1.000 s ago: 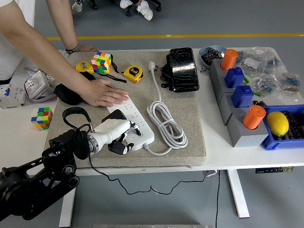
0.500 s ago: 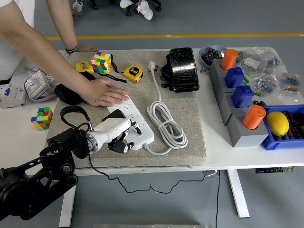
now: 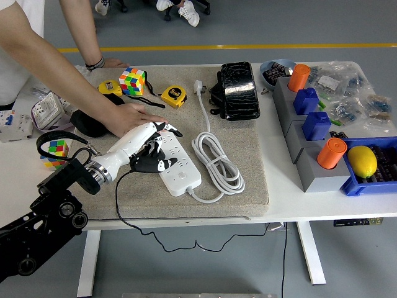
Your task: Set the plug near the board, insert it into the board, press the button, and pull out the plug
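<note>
The white power strip (image 3: 178, 169) lies slantwise on the grey mat (image 3: 248, 143). Its coiled white cord (image 3: 217, 160) runs beside it to a white plug (image 3: 198, 85) at the back. My left hand (image 3: 156, 149) hovers over the strip's middle, its fingers shut on a black plug (image 3: 146, 163). A black cable (image 3: 121, 205) hangs from that plug over the table's near edge. A person's hand (image 3: 131, 117) rests flat at the strip's far end, touching my fingers. Whether the plug's pins are in a socket is hidden.
At the back left lie a Rubik's cube (image 3: 132, 81) and two yellow tape measures (image 3: 173, 96). Another cube (image 3: 54, 149) sits left of the mat, and a black case (image 3: 239, 90) at the back middle. Grey blocks with orange and blue parts (image 3: 313, 124) and a lemon (image 3: 362, 161) fill the right.
My left hand has moved up and to the left, from the strip's near end to its middle, close to the person's hand. The person's hand has stayed put.
</note>
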You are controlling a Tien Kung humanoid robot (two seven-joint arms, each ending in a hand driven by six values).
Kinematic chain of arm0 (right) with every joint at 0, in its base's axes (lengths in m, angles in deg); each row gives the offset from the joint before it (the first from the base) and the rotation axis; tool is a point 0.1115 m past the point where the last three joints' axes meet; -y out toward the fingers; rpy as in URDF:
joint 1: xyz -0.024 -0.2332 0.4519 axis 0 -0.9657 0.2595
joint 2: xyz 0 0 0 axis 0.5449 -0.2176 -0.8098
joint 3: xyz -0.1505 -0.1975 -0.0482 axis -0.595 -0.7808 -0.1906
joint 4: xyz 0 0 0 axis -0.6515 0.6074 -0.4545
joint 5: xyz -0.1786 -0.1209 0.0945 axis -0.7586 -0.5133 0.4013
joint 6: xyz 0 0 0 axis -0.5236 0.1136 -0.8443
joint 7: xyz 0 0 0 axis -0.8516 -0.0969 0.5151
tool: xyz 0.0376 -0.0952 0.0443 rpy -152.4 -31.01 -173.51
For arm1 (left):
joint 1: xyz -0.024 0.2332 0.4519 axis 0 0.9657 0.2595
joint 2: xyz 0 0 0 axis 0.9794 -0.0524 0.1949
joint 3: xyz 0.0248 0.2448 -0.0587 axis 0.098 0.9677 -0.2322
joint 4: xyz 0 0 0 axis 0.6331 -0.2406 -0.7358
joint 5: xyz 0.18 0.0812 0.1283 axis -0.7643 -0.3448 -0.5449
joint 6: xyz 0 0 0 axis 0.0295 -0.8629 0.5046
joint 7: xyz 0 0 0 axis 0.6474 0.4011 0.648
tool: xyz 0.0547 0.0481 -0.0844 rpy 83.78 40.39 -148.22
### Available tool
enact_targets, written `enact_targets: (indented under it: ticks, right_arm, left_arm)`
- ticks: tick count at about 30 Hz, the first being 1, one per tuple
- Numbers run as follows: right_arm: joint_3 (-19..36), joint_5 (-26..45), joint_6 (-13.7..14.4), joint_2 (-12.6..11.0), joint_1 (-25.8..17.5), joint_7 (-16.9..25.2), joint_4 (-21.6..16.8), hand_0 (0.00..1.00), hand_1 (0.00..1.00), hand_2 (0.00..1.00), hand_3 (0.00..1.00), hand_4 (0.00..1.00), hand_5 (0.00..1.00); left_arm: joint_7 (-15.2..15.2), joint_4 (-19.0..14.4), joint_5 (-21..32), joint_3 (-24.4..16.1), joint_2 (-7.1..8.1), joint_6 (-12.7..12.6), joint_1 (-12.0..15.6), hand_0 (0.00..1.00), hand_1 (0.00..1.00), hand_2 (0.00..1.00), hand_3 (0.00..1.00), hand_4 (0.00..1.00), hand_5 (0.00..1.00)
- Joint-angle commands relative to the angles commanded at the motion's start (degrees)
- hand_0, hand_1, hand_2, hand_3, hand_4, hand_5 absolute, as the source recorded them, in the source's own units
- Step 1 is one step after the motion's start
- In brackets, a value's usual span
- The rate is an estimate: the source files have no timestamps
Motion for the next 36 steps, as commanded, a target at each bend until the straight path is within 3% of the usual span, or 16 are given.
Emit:
enact_targets:
  ticks: [1,2,7,8,13,14,25,26,31,32,36]
  right_arm:
    - [0.0,0.0,0.0,0.0,0.0,0.0,0.0,0.488,0.546,0.538,0.507,0.831,0.358]
    - [-0.1,0.0,0.0,0.0,0.0,0.0,0.0,0.484,0.545,0.538,0.507,0.831,0.358]
    - [-0.1,0.0,0.0,-0.1,0.1,0.0,-0.1,0.484,0.545,0.538,0.507,0.831,0.358]
    - [-0.2,0.0,0.0,-0.2,0.1,0.0,0.0,0.485,0.545,0.538,0.507,0.831,0.357]
    - [-0.4,0.1,0.0,-0.2,0.1,0.0,0.0,0.485,0.545,0.538,0.507,0.831,0.357]
    - [-0.4,0.1,0.0,-0.2,0.1,0.0,-0.1,0.489,0.544,0.538,0.507,0.831,0.357]
    - [-0.3,-0.1,0.0,-0.2,-0.1,0.0,-0.1,0.49,0.545,0.538,0.506,0.831,0.357]
    - [-0.2,-0.1,0.0,-0.2,-0.1,0.0,-0.1,0.49,0.545,0.538,0.507,0.831,0.356]
    - [0.1,-0.1,0.0,-0.1,-0.2,0.0,-0.1,0.49,0.545,0.538,0.507,0.831,0.356]
    - [0.1,-0.2,0.0,-0.1,-0.2,0.0,-0.1,0.491,0.544,0.538,0.506,0.83,0.356]
    - [0.3,-0.3,0.0,0.0,-0.2,0.0,-0.1,0.491,0.544,0.538,0.506,0.83,0.356]
  left_arm:
    - [0.4,0.8,-0.1,0.0,-0.07,-1.1,0.0,0.146,0.077,0.2,0.596,0.791,0.057]
    - [0.7,1.5,-0.2,0.1,-0.12,-1.9,0.0,0.285,0.327,0.467,0.568,0.912,0.21]
    - [1.1,4.0,-1.6,0.2,-0.36,-4.3,0.0,0.285,0.327,0.467,0.568,0.912,0.21]
    - [0.9,4.6,-2.3,0.2,-0.42,-5.1,0.0,0.459,0.556,0.568,0.6,0.998,0.359]
    - [-2.0,6.9,-6.6,0.2,-0.81,-6.1,-0.3,0.459,0.556,0.568,0.6,0.998,0.359]
    - [-2.4,7.4,-7.5,0.3,-0.89,-6.2,-0.3,0.565,0.65,0.646,0.681,0.998,0.535]
    - [-4.5,12.1,-11.2,0.9,-1.9,-6.2,-0.9,0.587,0.676,0.663,0.694,0.998,0.548]
    - [-4.7,12.4,-11.3,0.9,-1.98,-6.3,-1.0,0.506,0.605,0.599,0.691,0.998,0.519]
    - [-5.0,13.3,-12.0,1.4,-2.42,-6.4,-1.4,0.506,0.605,0.599,0.691,0.998,0.519]
    - [-5.0,13.5,-12.1,1.4,-2.5,-6.3,-1.4,0.316,0.452,0.516,0.581,0.998,0.16]
    - [-4.9,13.9,-12.8,1.7,-2.78,-6.5,-1.5,0.316,0.452,0.516,0.581,0.998,0.16]
